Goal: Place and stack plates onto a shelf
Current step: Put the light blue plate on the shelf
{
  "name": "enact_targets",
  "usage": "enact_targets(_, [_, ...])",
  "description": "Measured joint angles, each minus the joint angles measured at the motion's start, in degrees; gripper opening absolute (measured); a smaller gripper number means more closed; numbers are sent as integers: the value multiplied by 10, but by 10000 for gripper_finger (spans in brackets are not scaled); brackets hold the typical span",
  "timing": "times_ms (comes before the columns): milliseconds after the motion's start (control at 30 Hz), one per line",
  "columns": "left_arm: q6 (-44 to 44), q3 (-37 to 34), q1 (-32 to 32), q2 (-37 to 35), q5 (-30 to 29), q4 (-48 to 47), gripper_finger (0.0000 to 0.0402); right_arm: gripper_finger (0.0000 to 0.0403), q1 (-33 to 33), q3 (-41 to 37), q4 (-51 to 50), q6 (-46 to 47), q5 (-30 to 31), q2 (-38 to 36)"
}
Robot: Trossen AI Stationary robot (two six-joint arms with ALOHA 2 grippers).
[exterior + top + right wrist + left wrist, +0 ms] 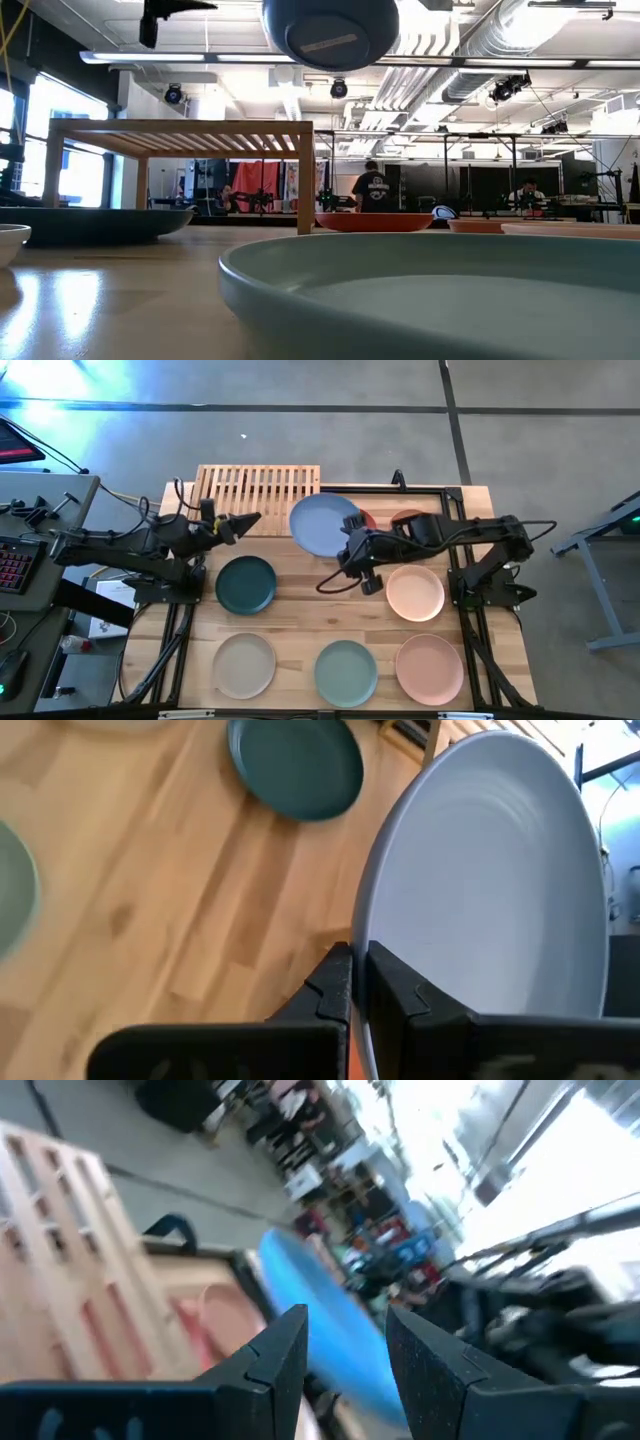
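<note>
Right now the right end effector [357, 552] pinches the blue plate [322, 524] by its rim, high beside the shelf [258, 487]. A thin edge grip could slip. The left end effector [247, 520] hangs spread nearby; collision risk.

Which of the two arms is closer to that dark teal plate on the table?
Left. The left end effector hangs open just beyond the dark teal plate, by the shelf. The right end effector is farther off, shut on the blue plate.
</note>
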Motion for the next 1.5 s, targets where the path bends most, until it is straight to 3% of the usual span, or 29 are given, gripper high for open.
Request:
enact_targets(167, [19, 34, 21, 1, 0, -20, 124, 0, -26, 0, -10, -55, -1, 0])
enact_targets(433, [14, 157, 63, 44, 19, -235, 124, 0, -68, 0, -11, -134, -17, 0])
enact_targets(567, [1, 194, 84, 70, 44, -285, 124, 0, -76, 0, -11, -173, -26, 0])
enact_targets(933, [-67, 203, 117, 146, 154, -313, 124, 0, -70, -1, -23, -201, -50, 0])
enact_targets(1500, [-91, 203, 143, 242, 201, -285, 124, 0, -61, -1, -80, -199, -58, 11])
